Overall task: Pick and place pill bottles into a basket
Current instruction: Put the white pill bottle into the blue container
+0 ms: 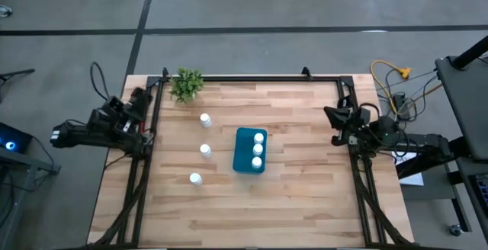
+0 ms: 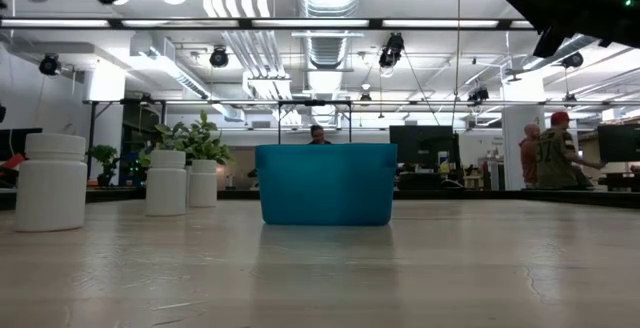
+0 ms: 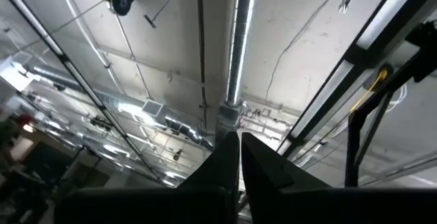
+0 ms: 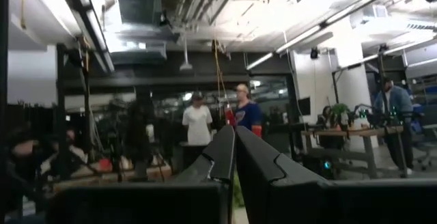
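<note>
The teal-blue basket (image 1: 250,150) stands at the table's middle, with three white pill bottles (image 1: 258,149) inside it. Three more bottles stand upright on the wood to its left: one far (image 1: 205,119), one middle (image 1: 205,150), one near (image 1: 196,178). In the low view the basket (image 2: 326,183) stands at the middle and the three loose bottles (image 2: 52,182) at the left. My left gripper (image 1: 145,100) is moving high above the table's left edge, shut and empty, pointing up at the ceiling (image 3: 239,145). My right gripper (image 1: 333,118) is moving slowly above the right edge, shut and empty (image 4: 234,138).
A small green plant (image 1: 187,84) stands at the far left corner. A black frame (image 1: 252,78) runs along the far edge and down both sides. People stand in the room beyond the table (image 4: 198,125). Bare wood lies near and right of the basket.
</note>
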Robot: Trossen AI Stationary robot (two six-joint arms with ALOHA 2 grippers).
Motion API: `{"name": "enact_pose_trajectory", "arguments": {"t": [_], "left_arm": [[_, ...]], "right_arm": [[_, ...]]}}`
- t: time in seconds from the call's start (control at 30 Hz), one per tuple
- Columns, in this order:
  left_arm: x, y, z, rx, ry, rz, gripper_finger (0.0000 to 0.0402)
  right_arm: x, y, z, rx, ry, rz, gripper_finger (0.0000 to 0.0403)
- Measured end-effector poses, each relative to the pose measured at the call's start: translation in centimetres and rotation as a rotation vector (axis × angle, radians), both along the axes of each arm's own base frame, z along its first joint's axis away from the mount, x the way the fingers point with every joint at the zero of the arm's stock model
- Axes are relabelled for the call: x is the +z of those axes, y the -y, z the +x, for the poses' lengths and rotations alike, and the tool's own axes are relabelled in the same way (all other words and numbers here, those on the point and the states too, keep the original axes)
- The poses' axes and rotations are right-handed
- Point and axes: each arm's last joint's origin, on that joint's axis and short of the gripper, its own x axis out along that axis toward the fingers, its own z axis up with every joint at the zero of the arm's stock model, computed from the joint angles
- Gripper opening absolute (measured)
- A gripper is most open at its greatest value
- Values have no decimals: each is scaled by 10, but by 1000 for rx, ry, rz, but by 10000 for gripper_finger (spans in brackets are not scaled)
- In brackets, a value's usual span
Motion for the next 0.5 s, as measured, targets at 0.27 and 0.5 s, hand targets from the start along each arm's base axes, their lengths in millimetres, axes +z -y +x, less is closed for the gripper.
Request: {"name": "enact_pose_trajectory", "arguments": {"t": [0.27, 0.5], "left_arm": [[51, 2, 27, 58, -158, 67, 0], [90, 3, 46, 65, -368, 134, 0]], "right_arm": [[-10, 0, 5, 10, -117, 5, 8], [-21, -3, 9, 138, -228, 6, 8]]}}
